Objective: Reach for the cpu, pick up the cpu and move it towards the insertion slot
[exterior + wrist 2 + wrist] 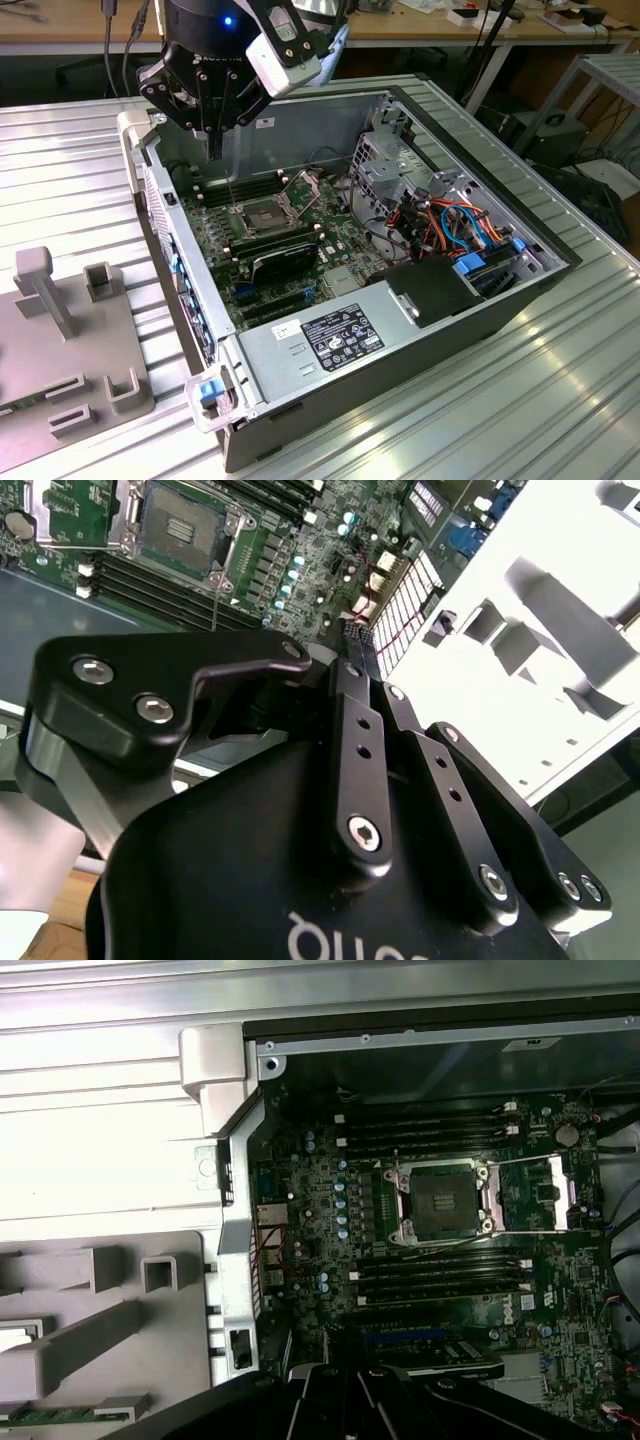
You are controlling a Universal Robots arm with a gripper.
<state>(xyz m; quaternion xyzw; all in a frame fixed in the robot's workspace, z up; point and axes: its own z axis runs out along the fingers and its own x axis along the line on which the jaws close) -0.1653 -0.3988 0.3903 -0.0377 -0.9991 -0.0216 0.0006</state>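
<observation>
I am watching the end effector point(213, 140) hanging above the computer case point(330, 118), near its rim at the exterior view's left, fingers drawn together; the insertion slot point(262, 213) is lying uncovered on the board below, well apart from the tips, its plate point(305, 184) standing raised beside it; I cannot tell where the cpu is.

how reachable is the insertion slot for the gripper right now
Probably yes: the gripper hangs over the open case, and the insertion slot lies uncovered below, with nothing visible between them.
</observation>
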